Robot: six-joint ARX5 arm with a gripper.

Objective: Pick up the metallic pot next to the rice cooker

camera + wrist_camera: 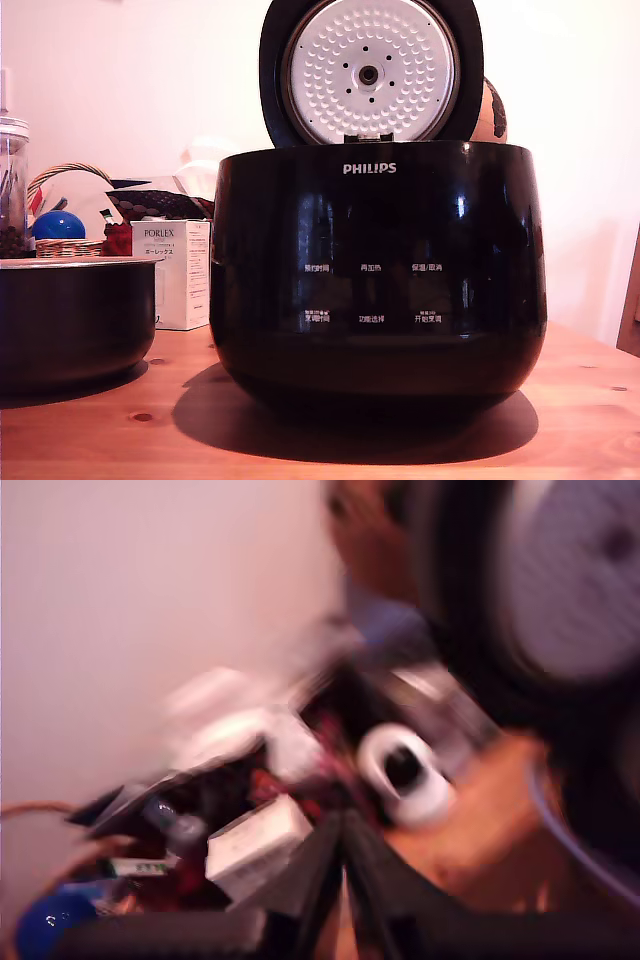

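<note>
One dark metallic pot (70, 320) sits beside the rice cooker (378, 275), on the exterior view's left. Gripper (343, 875) — fingers pressed together, holding nothing — is far off, with the pot not in its blurry view.

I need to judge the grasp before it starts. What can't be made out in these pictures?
- Metallic pot: exterior view's left edge cuts it off; inside hidden by its wall.
- Rice cooker: interior hidden by its front wall.
- Claw: absent from exterior view; wrist view motion-blurred, fingertips apparently touching.
- Clutter by the white box: small, partly hidden.
</note>
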